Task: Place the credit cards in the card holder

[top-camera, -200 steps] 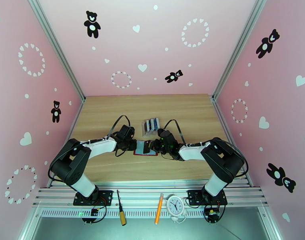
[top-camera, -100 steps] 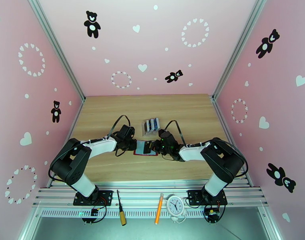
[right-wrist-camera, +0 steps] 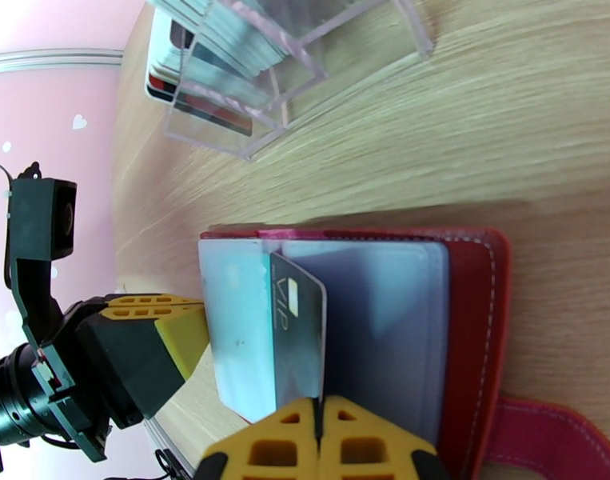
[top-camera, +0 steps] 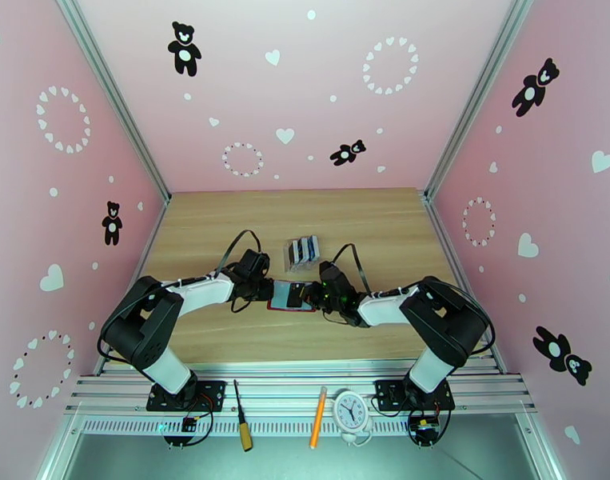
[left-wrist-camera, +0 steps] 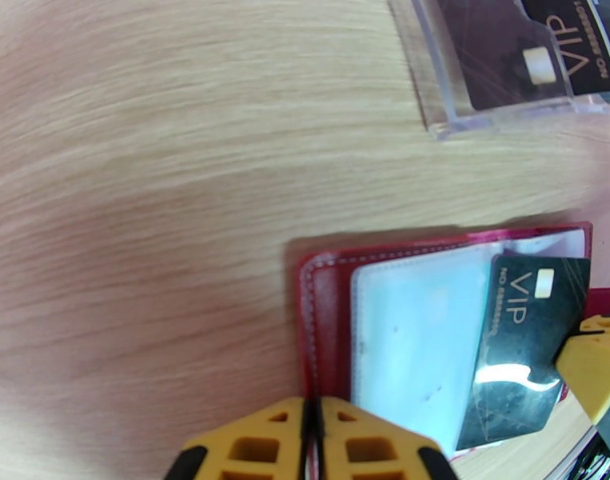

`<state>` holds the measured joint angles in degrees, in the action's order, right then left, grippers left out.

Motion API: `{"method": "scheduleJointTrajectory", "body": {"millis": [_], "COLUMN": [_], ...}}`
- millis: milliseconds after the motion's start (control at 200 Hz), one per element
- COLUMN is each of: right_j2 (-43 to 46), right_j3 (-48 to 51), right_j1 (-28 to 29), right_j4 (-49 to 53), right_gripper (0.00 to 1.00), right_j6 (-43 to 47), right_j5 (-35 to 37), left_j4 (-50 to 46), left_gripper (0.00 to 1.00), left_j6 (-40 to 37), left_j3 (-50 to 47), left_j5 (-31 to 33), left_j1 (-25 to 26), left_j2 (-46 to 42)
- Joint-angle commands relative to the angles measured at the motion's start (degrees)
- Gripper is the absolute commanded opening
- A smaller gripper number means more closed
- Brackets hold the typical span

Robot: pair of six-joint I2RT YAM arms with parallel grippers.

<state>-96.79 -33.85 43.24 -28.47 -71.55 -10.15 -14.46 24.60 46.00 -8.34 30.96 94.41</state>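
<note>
The card holder (top-camera: 285,298) lies open on the desk (top-camera: 225,234), about midway between its left and right sides, between the two arms. Its red cover faces down and its greyish clear pockets face up. The snap tab (right-wrist-camera: 544,442) sticks out on the right.

The left end effector (left-wrist-camera: 311,410) reaches in from the left. Its yellow fingers are pressed together on the left edge of the card holder, pinning it to the desk.

The right end effector (right-wrist-camera: 319,418) comes in from the right. Its jaws are closed tight on the edge of a black card (right-wrist-camera: 295,338) marked VIP. The card sits over the right part of the clear pockets. Its edge toward the left end effector is down at a pocket and its gripped edge is lifted, so it stands tilted. How far it sits inside the pocket cannot be told.

Just beyond the card holder, on the far side, stands a clear rack (top-camera: 302,250). The other credit cards (left-wrist-camera: 504,58) stand upright in its slots, a dark one nearest.

On the metal rail at the near edge lie a screwdriver (top-camera: 241,426), an orange pen (top-camera: 317,418) and a small clock (top-camera: 352,411).
</note>
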Motion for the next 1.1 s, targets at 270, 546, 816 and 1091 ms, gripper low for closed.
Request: {"method": "scheduleJointTrajectory", "body": {"millis": [270,546,816,1091], "right_j2": [-2.7,-1.6,-0.2,0.7], "right_j3": [-1.1,-1.1,-1.0,-1.2], "right_j1": [1.1,1.2,1.4,2.2], "right_j4": [2.4,3.9,5.5,6.5], "right_gripper": [0.00,0.00,0.00,0.00], "right_j6": [0.5,1.0,1.4,1.6], "right_j5": [0.5,0.4,0.5,0.4], "left_j4": [-1.5,-2.0,-2.2,-2.5], "left_gripper": [0.14,0.14,0.14,0.14], "left_j6": [-0.3,-0.3,-0.3,-0.3], "left_j3": [0.2,2.2,2.3,2.6], "left_j5": [-0.8,-0.6,-0.4,-0.2], "left_j1": [0.4,0.4,0.3,0.4], "left_j2": [2.3,2.8,3.2,3.6]}}
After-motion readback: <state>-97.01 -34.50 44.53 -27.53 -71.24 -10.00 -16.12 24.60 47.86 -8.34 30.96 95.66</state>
